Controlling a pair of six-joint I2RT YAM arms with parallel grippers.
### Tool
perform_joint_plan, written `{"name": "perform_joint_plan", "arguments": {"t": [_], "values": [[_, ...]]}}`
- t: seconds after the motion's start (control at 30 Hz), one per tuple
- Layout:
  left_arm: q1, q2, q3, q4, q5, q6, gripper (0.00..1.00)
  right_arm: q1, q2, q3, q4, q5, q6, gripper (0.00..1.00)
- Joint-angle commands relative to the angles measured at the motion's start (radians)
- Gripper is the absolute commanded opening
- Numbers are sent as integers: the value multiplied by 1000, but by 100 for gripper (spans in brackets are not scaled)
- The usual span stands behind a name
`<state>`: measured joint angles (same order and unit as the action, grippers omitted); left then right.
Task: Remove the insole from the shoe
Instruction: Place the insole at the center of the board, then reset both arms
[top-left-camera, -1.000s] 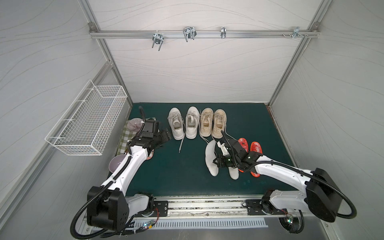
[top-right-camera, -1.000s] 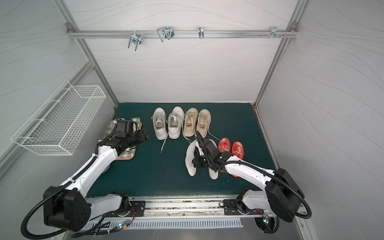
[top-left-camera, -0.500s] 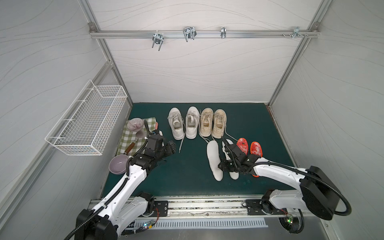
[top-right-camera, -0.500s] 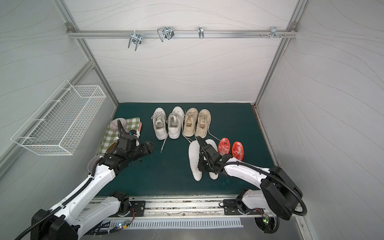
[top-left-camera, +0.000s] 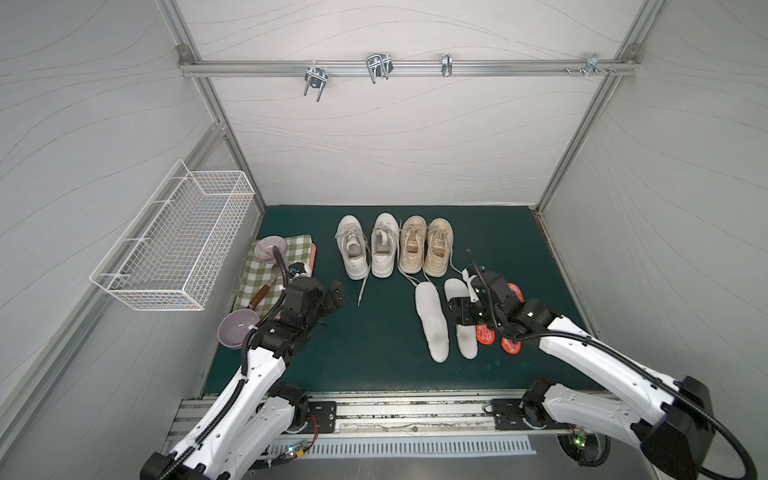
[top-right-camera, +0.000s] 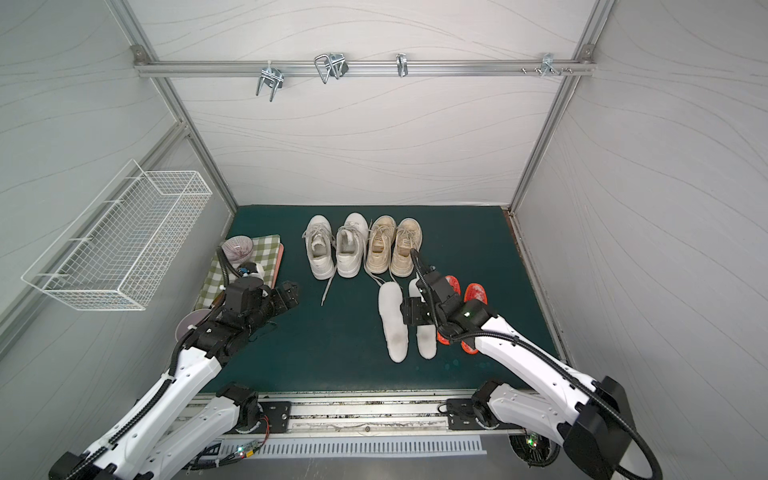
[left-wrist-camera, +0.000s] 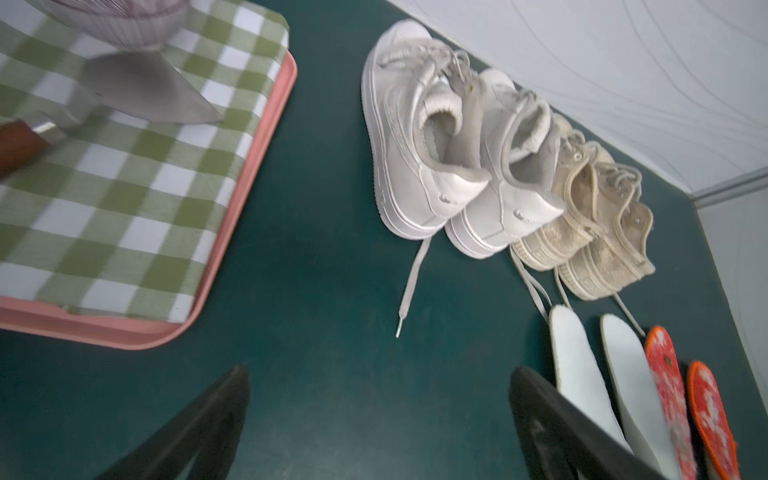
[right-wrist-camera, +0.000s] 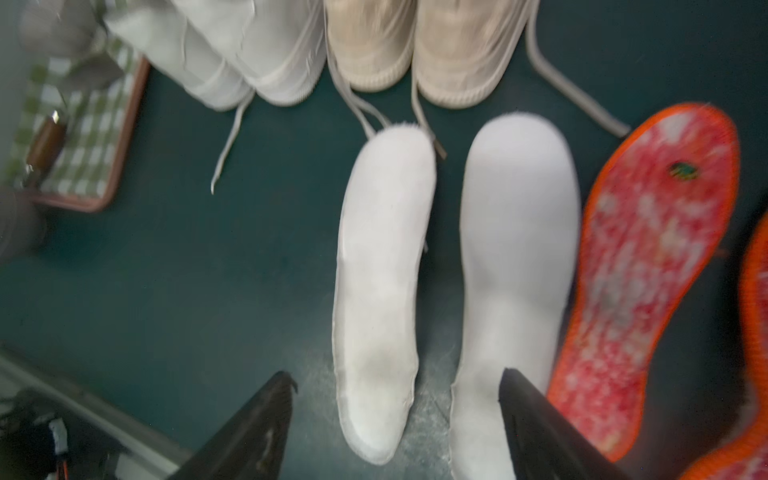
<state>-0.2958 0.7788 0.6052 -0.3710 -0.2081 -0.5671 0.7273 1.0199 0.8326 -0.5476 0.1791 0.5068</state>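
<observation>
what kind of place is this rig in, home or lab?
Probably a lab robot cell, not a home: white panel walls on an aluminium frame, robot arms on a base rail, staged props on a green mat: shoes, insoles, wire basket.

Twin overhead views downward; both wrist cameras low, sharing white insoles (left-wrist-camera: 582, 365)

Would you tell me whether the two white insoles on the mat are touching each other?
Apart: the right wrist view shows a strip of green mat between the narrower white insole and the wider white insole.
</observation>
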Motion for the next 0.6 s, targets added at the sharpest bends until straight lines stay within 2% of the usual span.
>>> {"name": "perform_joint_plan", "arguments": {"t": [0.0,0.1,0.17,0.33,0.43,0.57], "values": [[-3,-22,15,119,-194,44,100,-78,-21,74,-83,155,-111,93],[-4,-16,-14,234,-289,104,100,-178,-19,104,-36,148,-130,99],[-3,-2,-49,338,-348,172,100,-208,-31,97,30,185,-172,99],[29,127,-139,598,-473,391,100,-240,-52,-63,371,348,-399,99],[128,234,-173,677,-377,414,100,-323,5,-139,490,333,-438,99],[200,399,-207,869,-287,511,100,-464,103,-224,652,190,-422,99]]}}
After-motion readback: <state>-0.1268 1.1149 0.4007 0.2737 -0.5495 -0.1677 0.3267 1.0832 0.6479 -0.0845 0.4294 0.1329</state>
